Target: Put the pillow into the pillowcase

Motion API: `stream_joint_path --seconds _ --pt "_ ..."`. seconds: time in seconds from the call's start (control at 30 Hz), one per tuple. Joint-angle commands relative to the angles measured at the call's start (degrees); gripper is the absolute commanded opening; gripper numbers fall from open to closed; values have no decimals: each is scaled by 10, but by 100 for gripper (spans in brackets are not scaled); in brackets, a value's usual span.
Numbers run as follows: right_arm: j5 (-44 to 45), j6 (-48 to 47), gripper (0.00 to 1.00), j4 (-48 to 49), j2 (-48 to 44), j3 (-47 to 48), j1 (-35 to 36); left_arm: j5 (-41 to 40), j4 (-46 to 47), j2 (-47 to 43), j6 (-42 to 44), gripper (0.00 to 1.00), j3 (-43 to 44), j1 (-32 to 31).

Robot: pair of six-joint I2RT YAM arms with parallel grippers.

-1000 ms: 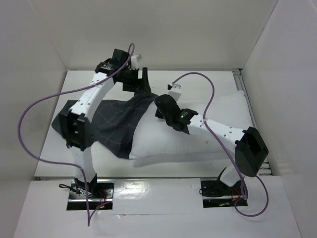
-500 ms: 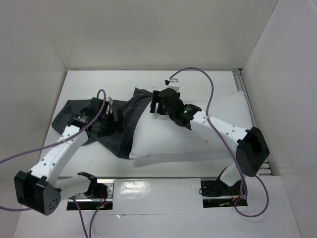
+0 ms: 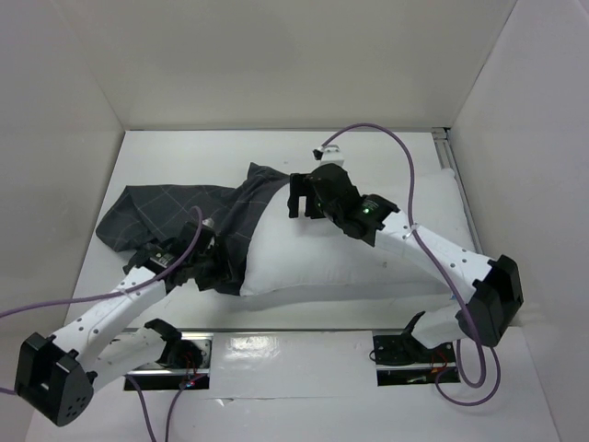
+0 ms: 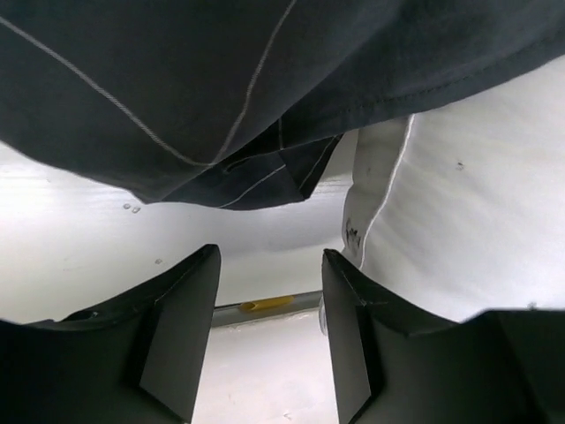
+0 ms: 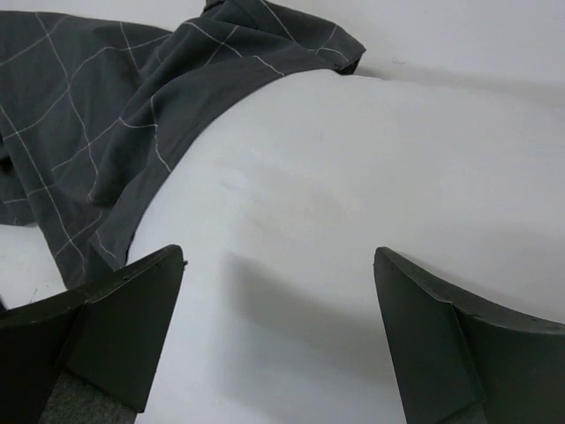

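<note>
top: pillowcase [image 3: 175, 216] draped over the left end of the pillow [image 3: 368, 249], the rest bare; my left gripper [image 3: 207, 264] at its near-left corner, right gripper [image 3: 299, 196] above its far-left part | left wrist: my fingers [image 4: 181, 327] spread, nothing between — pillow corner just ahead | right wrist: fingers wide apart over the pillow — empty

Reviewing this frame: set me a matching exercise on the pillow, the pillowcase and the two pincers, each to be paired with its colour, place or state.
Column one:
1. pillow
2. pillowcase
3. left pincer
4. right pincer

Column two:
A. open, poised over bare white fabric
B. dark grey with a thin light check, draped over one end of the other item
C. open, down low, facing a dark hem and a white corner
D. white, mostly uncovered

Pairs: 1-D, 2-B, 3-C, 4-A
</note>
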Motion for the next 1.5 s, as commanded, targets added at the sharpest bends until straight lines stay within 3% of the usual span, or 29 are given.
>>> stream_joint_path --seconds 0.0,0.27,0.6,0.9,1.0,1.27,1.33,1.47 --pt "3 -12 95 -22 -39 13 4 -36 48 23 -35 62 -3 -23" --pt "10 -12 96 -38 -39 21 4 -138 64 67 -91 65 -8 -37" --pt "-71 -78 96 -84 -17 72 14 -143 107 157 -85 61 -2 -37" --pt "-80 -132 98 -150 25 120 109 -143 99 144 -85 24 8 -37" --pt "-73 -125 98 -150 31 112 122 -143 79 132 -90 24 8 -37" --pt "-43 -106 99 -130 13 85 122 -92 58 59 -145 64 -12 -60" --pt "-43 -106 99 -130 13 85 122 -99 58 54 -159 62 -18 -74" --pt "-43 -100 100 -125 13 85 122 -111 58 61 -175 47 -18 -74"
